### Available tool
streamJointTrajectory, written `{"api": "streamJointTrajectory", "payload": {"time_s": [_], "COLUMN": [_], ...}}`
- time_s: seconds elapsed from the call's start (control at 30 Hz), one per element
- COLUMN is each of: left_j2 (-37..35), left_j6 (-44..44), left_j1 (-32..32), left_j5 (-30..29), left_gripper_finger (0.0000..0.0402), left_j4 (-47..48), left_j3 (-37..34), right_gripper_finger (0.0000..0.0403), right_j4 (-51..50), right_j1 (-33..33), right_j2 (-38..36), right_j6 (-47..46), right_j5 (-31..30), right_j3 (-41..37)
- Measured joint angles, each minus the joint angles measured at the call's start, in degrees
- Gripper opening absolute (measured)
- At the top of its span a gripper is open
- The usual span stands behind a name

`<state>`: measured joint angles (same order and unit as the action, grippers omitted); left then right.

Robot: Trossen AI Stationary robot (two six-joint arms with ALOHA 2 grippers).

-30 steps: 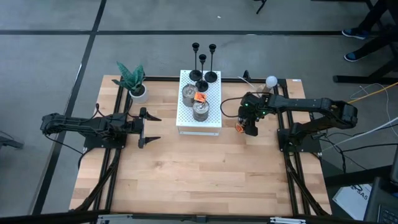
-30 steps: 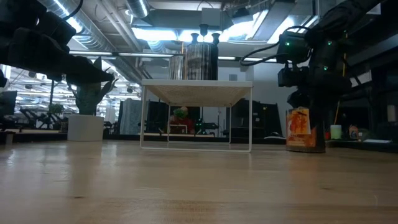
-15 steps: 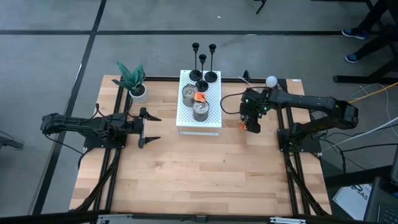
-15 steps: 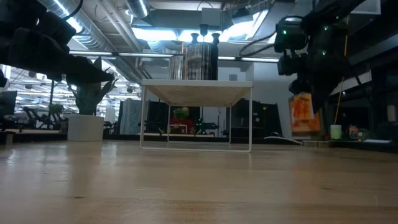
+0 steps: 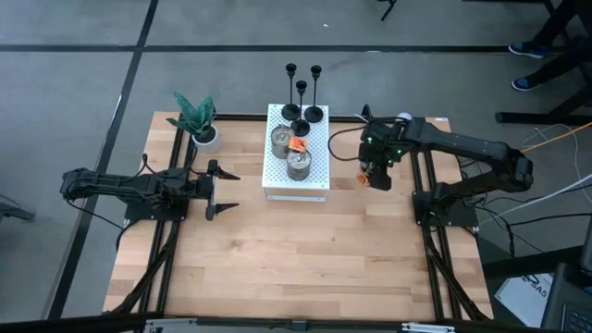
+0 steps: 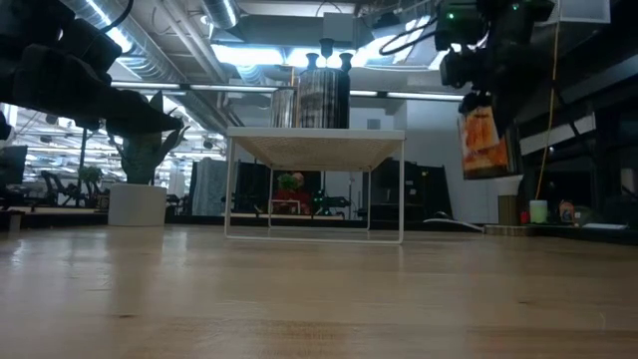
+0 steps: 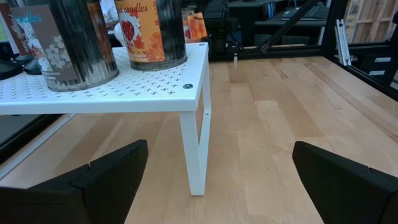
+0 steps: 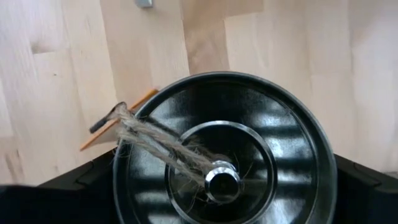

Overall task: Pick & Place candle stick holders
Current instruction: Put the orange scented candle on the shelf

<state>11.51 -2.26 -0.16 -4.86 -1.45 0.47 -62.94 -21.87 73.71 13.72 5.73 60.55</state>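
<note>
While the left gripper [image 5: 225,188] waits spread, the right gripper [image 5: 376,176] has lifted a pinched tin [image 6: 481,140], candlesticks [image 5: 303,92] untouched.

- Grey floor [image 5: 74,74] crossed by dark lines is surrounding the wooden table [image 5: 296,250].
- Ceiling lights [image 6: 249,55] are glowing among silver ducts [image 6: 130,45].
- Dark shelving [image 6: 588,150] is standing beyond.

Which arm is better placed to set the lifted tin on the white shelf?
Right. Its pincer already holds the tin in the air beside the white shelf; the left pincer waits open and empty.
</note>
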Motion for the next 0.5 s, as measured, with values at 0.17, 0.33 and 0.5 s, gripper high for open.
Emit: {"api": "streamJointTrajectory", "payload": {"time_s": [0.17,0.33,0.5], "left_j2": [0.0,0.0,0.0], "left_j6": [-0.01,-0.01,0.0], "left_j1": [0.01,0.02,0.02], "left_j5": [0.0,0.0,0.02], "left_gripper_finger": [0.04,0.04,0.04], "left_j4": [0.0,0.0,0.0], "left_j3": [0.0,0.0,0.0], "right_gripper_finger": [0.0357,0.0357,0.0357], "right_j4": [-2.69,-3.99,-4.85], "right_j1": [0.09,1.46,3.49], "right_j2": [-0.02,-0.02,-0.02], "right_j6": [-1.12,-1.57,-1.7], "right_j5": [-0.22,-0.37,-2.89], "right_j3": [3.13,6.34,9.98]}}
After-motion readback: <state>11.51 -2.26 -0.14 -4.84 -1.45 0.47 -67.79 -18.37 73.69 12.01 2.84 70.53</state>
